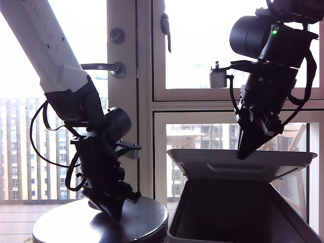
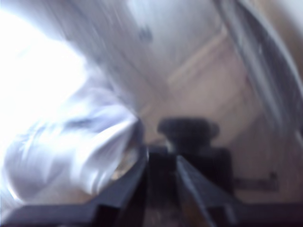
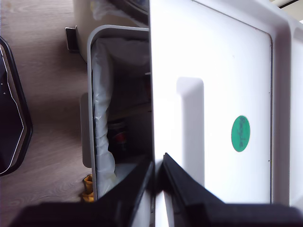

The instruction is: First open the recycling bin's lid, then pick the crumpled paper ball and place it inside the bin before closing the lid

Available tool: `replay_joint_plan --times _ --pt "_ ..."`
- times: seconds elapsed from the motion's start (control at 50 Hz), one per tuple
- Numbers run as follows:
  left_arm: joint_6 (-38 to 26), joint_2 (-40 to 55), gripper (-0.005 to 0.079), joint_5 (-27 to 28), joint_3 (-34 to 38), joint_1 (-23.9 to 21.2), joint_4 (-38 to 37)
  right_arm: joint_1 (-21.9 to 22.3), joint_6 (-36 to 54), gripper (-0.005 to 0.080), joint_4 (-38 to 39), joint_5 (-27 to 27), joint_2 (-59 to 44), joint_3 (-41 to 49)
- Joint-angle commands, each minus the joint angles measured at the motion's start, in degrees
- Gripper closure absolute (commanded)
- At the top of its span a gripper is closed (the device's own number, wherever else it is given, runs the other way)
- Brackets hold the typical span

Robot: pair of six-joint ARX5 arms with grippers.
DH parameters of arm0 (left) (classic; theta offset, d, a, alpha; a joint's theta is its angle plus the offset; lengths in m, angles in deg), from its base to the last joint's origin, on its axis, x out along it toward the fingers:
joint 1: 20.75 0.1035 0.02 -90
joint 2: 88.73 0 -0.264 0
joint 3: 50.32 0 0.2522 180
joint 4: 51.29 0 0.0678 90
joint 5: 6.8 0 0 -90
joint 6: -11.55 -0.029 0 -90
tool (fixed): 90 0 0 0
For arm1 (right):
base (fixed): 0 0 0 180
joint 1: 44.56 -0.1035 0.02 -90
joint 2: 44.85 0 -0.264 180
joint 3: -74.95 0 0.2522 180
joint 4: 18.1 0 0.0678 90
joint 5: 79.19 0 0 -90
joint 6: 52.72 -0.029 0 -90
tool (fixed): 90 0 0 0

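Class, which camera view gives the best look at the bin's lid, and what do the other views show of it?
The second wrist view: the lid fills it, showing its recess and green round mark. The exterior view shows the lid only edge-on and backlit, raised above the recycling bin. The first wrist view is blurred, showing no lid.

Paper ball [image 2: 80,151] blurred; bin [image 1: 243,217] cropped

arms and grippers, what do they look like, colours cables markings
In the exterior view, the arm on the left has a white upper link, black lower joints and looping black cables. The arm on the right is all black, with a green indicator light and black cables too. My first gripper and my second gripper have tapering black fingers.
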State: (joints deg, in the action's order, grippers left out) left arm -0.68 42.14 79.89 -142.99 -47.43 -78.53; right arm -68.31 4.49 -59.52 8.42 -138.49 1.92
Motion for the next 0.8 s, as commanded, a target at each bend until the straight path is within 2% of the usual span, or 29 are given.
replay_joint_plan --times 0.0,0.3,0.66,0.7,0.74,0.78 --pt "-0.2 -2.1 0.0764 0.1 -0.4 -0.1 -1.4 -0.3 -0.7 0.0764 1.2 -0.3 0.1 -0.5" --pt "0.6 -11.3 0.0764 7.4 -0.4 -0.1 -6.8 -0.3 -1.8 0.0764 2.1 -0.3 0.1 -0.5" --pt "1.8 -15.5 0.0759 8.9 -1.3 1.3 -9.3 -0.3 -1.8 0.0764 2.7 -0.5 0.1 -0.5" --pt "1.8 -15.4 0.0711 8.9 -1.3 1.6 -9.2 -0.3 -1.9 0.0764 2.7 -0.5 0.1 -0.5" --pt "2.1 -15.1 0.0602 8.9 -1.3 2.0 -9.2 -0.3 -1.9 0.0764 2.8 -0.5 0.1 -0.5" --pt "3.1 -15.0 0.0459 8.7 -1.3 2.5 -9.0 -0.3 -1.9 0.0764 2.8 -0.5 0.1 -0.5"
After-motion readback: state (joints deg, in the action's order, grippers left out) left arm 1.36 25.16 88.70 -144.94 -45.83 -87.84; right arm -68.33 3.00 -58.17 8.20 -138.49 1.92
